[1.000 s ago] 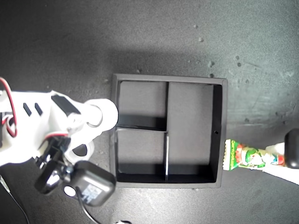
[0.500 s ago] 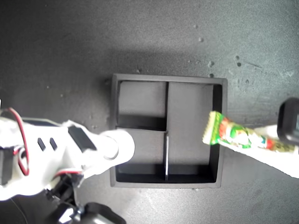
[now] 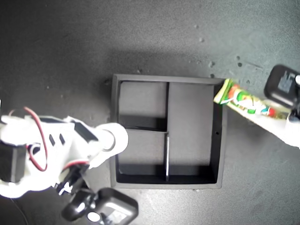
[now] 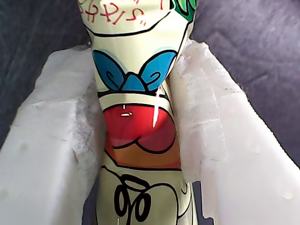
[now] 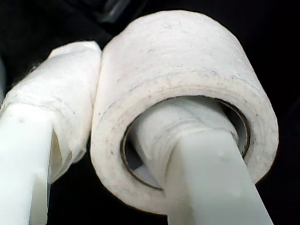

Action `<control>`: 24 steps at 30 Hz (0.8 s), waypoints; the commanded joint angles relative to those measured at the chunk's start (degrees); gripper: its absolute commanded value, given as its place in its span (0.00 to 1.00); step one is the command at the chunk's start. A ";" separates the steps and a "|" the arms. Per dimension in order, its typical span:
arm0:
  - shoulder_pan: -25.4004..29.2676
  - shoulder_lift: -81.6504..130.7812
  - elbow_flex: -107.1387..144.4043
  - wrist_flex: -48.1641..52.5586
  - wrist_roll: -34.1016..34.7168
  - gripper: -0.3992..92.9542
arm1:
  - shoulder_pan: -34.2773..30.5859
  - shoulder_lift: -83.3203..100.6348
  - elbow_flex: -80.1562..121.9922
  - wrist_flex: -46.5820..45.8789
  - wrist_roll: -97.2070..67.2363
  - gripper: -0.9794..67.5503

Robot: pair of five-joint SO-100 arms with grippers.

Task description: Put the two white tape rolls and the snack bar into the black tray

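Glossy and light, the snack bar (image 3: 243,101) looks slippery, pinched mid-length in my first claw (image 4: 140,136) over the tray's (image 3: 115,154) far-right corner, while my second claw (image 5: 117,140) grips a stiff tape roll (image 3: 114,137) through its hole.

We see only a dark grey, matte, slightly textured table surface (image 3: 140,37) w/ small pale specks (image 3: 211,63) toward the exterior view's upper right — light falls unevenly, brighter at that view's top right, a darker shadow band across the upper middle.
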 commanded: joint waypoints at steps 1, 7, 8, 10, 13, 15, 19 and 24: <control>-0.26 0.09 -5.10 1.93 0.70 0.01 | -0.79 0.97 -4.75 4.48 -2.46 0.01; 0.88 1.05 -9.40 8.26 2.55 0.01 | -0.09 0.97 -7.29 6.86 -7.56 0.01; 1.14 1.93 -8.79 8.26 2.64 0.01 | 0.88 0.97 -7.47 3.16 -16.79 0.01; 1.58 2.37 -8.17 8.26 2.81 0.01 | 1.14 0.79 -10.37 -1.32 -35.51 0.01; 2.02 1.49 -8.44 8.00 2.55 0.01 | -1.05 0.00 -15.91 -1.32 -58.18 0.01; 2.02 -0.18 -9.84 8.00 2.29 0.01 | -2.81 0.00 -17.31 -0.62 -69.26 0.01; 2.37 -3.78 -13.71 8.09 1.41 0.01 | -6.15 -0.62 -17.75 -0.62 -88.86 0.01; 4.66 -9.84 -19.69 9.32 -1.58 0.01 | -5.89 -5.62 -19.34 -2.90 -105.47 0.01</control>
